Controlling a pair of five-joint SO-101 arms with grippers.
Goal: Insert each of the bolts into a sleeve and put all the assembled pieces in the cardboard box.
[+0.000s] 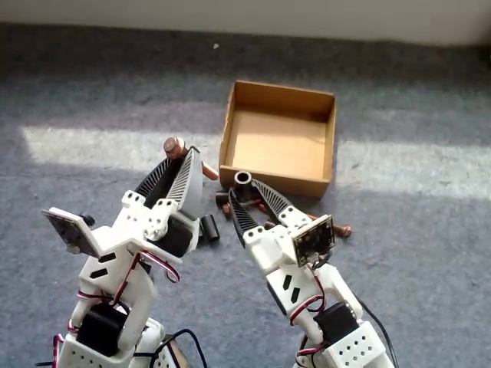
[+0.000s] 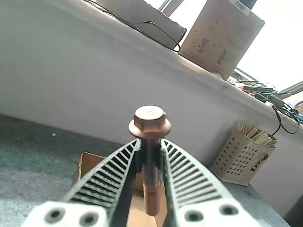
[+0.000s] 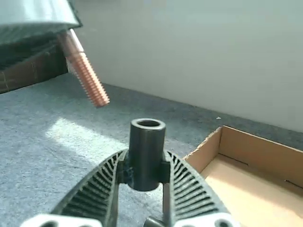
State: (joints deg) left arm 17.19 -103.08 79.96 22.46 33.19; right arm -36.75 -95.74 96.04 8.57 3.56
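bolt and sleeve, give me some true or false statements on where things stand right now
1. The left gripper is shut on a bolt. True.
2. The bolt already sits inside the sleeve. False: they are apart, and the sleeve stands upright in the right gripper.
3. The cardboard box holds assembled pieces. False: its floor is bare.
4. A loose sleeve lies on the carpet. True.
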